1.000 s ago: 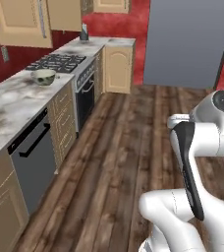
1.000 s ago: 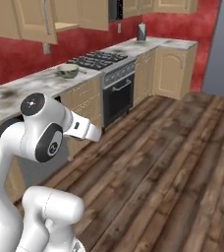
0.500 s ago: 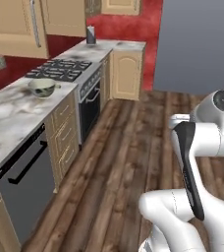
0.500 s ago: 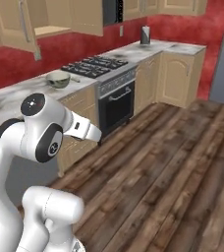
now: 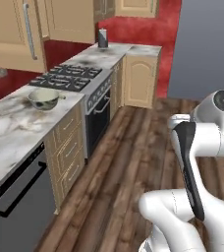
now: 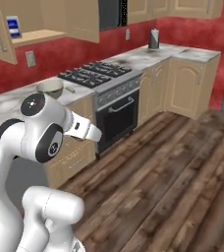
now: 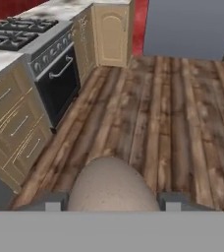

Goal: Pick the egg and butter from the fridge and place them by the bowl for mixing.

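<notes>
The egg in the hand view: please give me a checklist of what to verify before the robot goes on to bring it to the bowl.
1. Egg sits between the gripper fingertips in the hand view: ok.
2. Grip is firm enough for the drive: cannot tell.
3. Bowl is upright on the marble counter, beside the stove: ok.
4. Bare counter next to the bowl for setting the egg down: ok.
5. Wooden floor between the base and the counter has no obstacle: ok.
6. Butter already placed by the bowl: cannot tell; a small thing lies to the bowl's right in the right base view, too small to identify.
</notes>
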### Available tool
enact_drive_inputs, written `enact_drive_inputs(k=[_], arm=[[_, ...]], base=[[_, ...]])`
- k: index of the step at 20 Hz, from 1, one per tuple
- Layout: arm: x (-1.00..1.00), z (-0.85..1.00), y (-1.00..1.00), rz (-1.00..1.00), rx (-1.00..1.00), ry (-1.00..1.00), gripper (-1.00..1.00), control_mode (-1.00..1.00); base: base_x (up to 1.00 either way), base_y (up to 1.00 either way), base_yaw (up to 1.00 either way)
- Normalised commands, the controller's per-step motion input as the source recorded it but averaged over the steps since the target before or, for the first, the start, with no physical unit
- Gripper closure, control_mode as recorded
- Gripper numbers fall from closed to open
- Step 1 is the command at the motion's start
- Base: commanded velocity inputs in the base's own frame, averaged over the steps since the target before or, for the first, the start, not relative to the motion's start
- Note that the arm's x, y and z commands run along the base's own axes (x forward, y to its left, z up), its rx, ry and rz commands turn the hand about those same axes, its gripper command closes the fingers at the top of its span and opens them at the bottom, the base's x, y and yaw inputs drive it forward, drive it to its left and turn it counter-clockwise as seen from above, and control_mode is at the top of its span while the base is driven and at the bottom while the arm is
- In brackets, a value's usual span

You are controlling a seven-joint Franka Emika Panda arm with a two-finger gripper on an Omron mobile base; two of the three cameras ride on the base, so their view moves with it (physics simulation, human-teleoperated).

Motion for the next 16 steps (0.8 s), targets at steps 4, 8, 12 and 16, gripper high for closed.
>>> enact_drive_inputs(k=[4,8,12,16], arm=[[0.0,0.0,0.0,0.0,0.0,0.0,1.0,1.0],[0.0,0.0,0.0,0.0,0.0,0.0,1.0,1.0],[0.0,0.0,0.0,0.0,0.0,0.0,1.0,1.0],[0.0,0.0,0.0,0.0,0.0,0.0,1.0,1.0]], base=[[0.91,0.0,0.22],[0.9,0.0,0.27],[0.86,0.0,0.36],[0.81,0.0,0.42]])
